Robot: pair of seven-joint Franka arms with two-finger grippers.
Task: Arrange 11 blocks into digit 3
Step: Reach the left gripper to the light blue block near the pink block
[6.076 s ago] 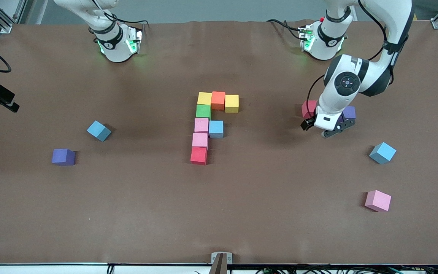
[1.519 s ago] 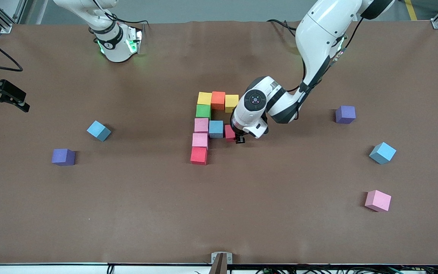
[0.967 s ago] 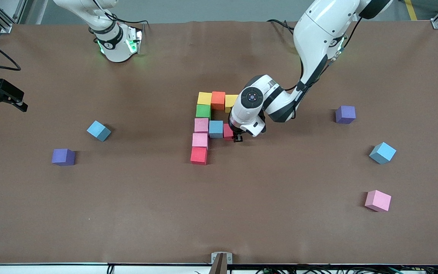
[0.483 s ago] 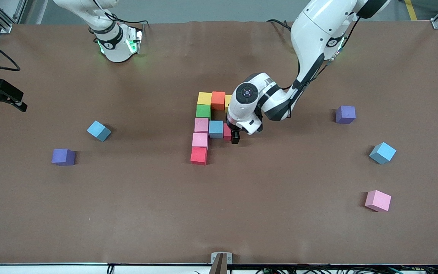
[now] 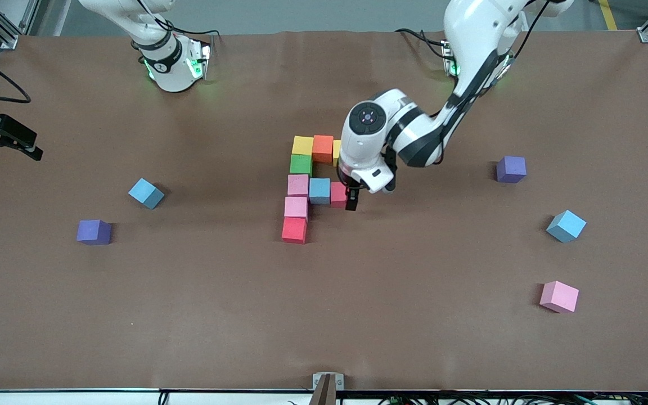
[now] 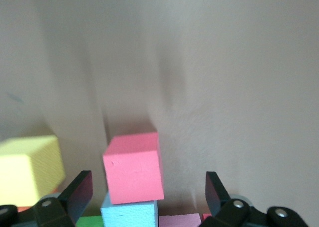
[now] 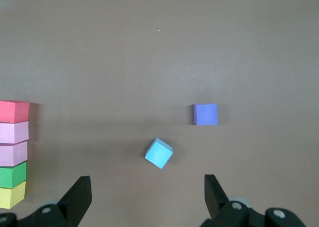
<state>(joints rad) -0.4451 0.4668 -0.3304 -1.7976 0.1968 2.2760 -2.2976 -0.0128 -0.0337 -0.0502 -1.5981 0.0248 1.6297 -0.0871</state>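
Both claws stand released: your left gripper (image 6: 147, 194) hangs just over the red block (image 5: 338, 194), not grasping it. This block sits touching the light blue block (image 5: 319, 190) in the digit 3 (image 5: 308, 185). Your right gripper (image 7: 147, 197) waits well away from the red block.

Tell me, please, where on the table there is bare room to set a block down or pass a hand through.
Open mat lies between the red block and the table's edge nearest the front camera, and between the block cluster and the loose light blue block. It is crowded at the cluster, where the open left gripper hangs over the newly placed red block. The right gripper waits, open.
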